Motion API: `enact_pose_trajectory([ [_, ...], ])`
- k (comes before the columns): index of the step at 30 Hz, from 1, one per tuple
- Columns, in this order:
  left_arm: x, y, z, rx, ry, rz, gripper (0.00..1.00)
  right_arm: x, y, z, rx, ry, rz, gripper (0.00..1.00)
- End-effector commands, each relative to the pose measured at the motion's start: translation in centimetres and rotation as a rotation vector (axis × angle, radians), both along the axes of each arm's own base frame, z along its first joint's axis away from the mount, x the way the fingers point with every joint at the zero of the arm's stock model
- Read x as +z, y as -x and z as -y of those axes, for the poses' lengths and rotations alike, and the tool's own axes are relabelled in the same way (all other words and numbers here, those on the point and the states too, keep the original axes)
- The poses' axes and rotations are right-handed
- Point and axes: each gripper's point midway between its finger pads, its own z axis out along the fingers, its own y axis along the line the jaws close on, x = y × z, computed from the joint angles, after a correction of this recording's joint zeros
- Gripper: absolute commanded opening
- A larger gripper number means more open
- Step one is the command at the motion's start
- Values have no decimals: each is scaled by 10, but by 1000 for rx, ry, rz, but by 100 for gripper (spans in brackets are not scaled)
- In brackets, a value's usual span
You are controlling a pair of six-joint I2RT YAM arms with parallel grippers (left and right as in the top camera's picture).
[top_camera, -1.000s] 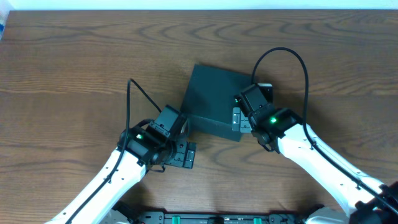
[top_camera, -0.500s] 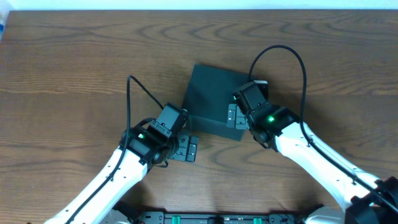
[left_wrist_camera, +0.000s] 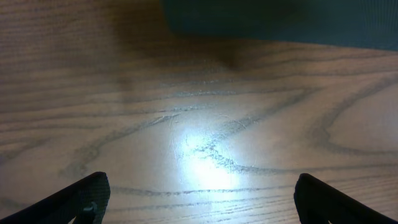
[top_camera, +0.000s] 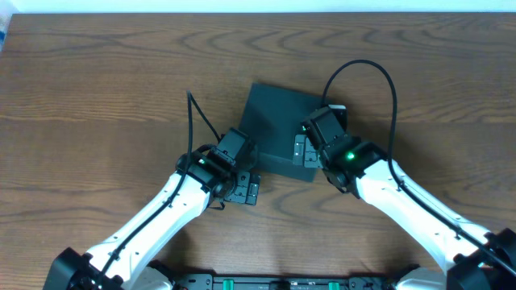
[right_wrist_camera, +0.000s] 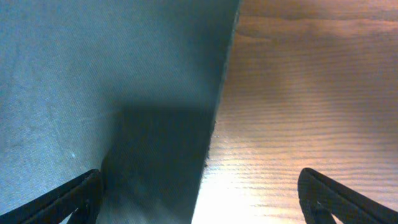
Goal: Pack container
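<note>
Container (top_camera: 274,133) sat at centre of the overhead frame on the wood-grain counter (top_camera: 97,97), turned slightly askew, its flat dark top face upward. Left gripper (top_camera: 243,188) was just beside the container's lower left corner. Its jaws were spread wide with only bare counter between them in the wrist view, and the container's edge ran along the top of that frame. Right gripper (top_camera: 304,151) was over the container's lower right edge, jaws spread wide and gripping nothing. In its wrist view the container filled the left half and the counter the right, the edge running between the fingers. Contact between either gripper and the container: could not tell.
</note>
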Motion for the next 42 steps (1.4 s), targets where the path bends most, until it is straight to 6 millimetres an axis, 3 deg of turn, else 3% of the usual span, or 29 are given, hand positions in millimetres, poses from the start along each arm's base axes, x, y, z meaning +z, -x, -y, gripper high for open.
enact_pose_trajectory([
  [1, -3, -2, -6, 11, -36, 15, 95, -45, 31, 11, 28, 65, -126, 99],
  [22, -28, -3, -15, 33, -60, 55, 96, -46, 29, 9, 25, 53, -110, 99],
  [29, -31, -14, -8, 39, -31, 106, 96, -46, 27, 12, 18, 64, -99, 99],
  [42, -58, -15, -6, 42, -60, 48, 96, -48, 27, 16, -13, 70, -92, 99],
])
